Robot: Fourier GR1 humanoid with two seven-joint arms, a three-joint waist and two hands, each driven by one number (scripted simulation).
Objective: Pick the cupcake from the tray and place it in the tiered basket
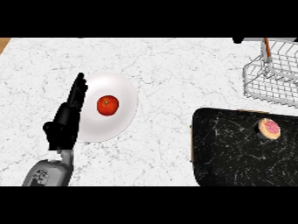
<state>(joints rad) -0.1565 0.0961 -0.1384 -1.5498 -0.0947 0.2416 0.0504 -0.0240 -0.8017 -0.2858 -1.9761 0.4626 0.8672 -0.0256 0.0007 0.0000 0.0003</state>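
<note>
One hand: left hand (pixel 66 120) rests open, fingers straight, over the plate's (pixel 126 92) left rim
Cupcake: cupcake (pixel 269 128) sits on the black tray (pixel 241 153), near its far edge; tiered basket (pixel 277 76) just beyond
Plate: holds a tomato (pixel 107 105); bare counter (pixel 170 65) between plate and tray

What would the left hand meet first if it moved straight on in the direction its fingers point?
Probably nothing: the left hand points up the view along the plate's left rim, and beyond its fingertips only bare counter shows. Its height is unclear.
</note>
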